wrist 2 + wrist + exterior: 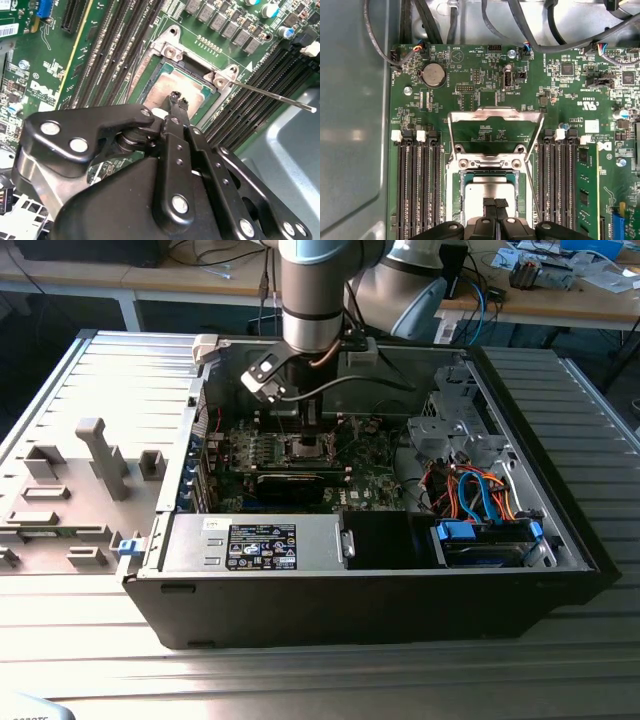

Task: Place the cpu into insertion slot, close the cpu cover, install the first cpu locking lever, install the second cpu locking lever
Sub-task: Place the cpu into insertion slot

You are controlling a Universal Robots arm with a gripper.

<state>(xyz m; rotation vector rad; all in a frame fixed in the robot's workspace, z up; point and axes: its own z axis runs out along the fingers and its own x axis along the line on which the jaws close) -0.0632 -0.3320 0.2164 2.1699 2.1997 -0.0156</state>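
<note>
First wrist view: cpu [487,192] sits in the socket, mid-motherboard [470,75], between 2 banks of memory slots [417,185]. cpu cover [487,161] stands open on its hinge, and the cpu's dull silver top shows uncovered. Jaws pressed together, nothing between them. Fingertips [488,202] are over the cpu top, at the side away from the cover hinge; touching or just above, can't tell. Locking levers [536,140] unlatched, thin wire arms standing up off the socket on the hinge side.

Second wrist view: fingertips [174,96] together over the cpu [162,90], cpu cover [170,51] open. 1 locking lever [270,95] sticks out sideways across the memory slots [250,110].

Exterior view: arm [315,290] reaches straight down into the open case [350,610], which lies on its side on the ribbed metal worktop [590,400]. Power supply [260,545] runs along the case edge nearest the camera.
</note>
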